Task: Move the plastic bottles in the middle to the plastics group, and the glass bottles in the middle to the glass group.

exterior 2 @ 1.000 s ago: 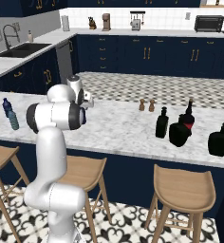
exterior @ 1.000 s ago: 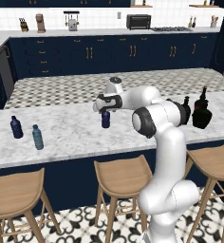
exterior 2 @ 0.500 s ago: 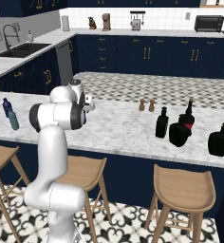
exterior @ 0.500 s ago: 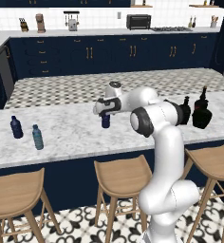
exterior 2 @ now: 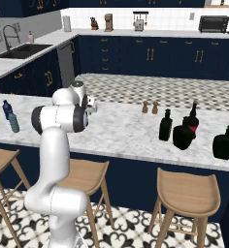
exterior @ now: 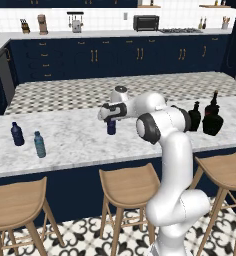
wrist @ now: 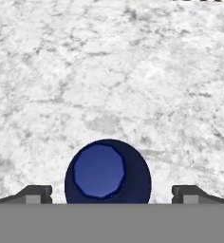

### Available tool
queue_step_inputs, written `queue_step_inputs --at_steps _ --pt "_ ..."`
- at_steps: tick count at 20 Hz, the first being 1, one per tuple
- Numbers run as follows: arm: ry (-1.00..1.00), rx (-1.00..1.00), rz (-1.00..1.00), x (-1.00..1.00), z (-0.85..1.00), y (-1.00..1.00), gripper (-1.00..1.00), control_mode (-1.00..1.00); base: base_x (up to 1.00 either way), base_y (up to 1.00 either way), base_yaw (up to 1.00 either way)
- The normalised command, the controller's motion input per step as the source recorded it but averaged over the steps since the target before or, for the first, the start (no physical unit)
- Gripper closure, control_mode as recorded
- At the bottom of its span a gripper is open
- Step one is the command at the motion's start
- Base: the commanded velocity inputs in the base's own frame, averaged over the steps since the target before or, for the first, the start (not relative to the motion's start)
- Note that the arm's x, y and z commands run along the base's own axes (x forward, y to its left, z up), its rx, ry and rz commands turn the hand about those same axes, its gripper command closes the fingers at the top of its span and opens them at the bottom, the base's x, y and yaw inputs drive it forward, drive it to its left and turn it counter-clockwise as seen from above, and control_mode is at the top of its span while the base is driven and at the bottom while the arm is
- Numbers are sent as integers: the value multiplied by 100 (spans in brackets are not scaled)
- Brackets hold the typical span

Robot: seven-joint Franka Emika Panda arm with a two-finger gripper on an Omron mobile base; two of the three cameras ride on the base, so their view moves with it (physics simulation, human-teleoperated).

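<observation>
A small navy-blue plastic bottle [exterior: 111, 128] stands upright in the middle of the marble counter [exterior: 70, 140]. My gripper [exterior: 109, 119] hangs straight above it, open, with a fingertip on each side of the cap and touching nothing. From the hand view I look down on the bottle's blue cap [wrist: 100, 171] between my gripper's [wrist: 112, 194] spread fingertips [wrist: 37, 193]. The plastics group, a navy bottle [exterior: 17, 134] and a teal-grey bottle [exterior: 39, 144], stands at the left end. Black glass bottles [exterior 2: 165, 125] [exterior 2: 184, 136] and a red-labelled dark bottle [exterior 2: 193, 117] stand at the right.
Another squat black bottle [exterior 2: 225, 143] sits furthest right. Two small shakers [exterior 2: 150, 107] stand behind the glass bottles. Wooden stools [exterior: 130, 186] line the counter's near side. Bare marble lies between the middle bottle and the plastics group.
My hand has sunk a little over the navy bottle. The jaws have stayed open and no bottle has moved.
</observation>
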Motion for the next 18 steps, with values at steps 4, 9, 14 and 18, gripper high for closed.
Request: queue_step_inputs --at_steps 4,9,14,18 --pt "0 0 0 0 0 0 100 -100 0 0 0" --pt "0 0 0 0 0 0 100 -100 0 0 0" --pt "-1 1 0 -21 0 0 100 -100 0 0 0" --pt "-2 1 15 -48 26 35 100 -100 0 0 0"
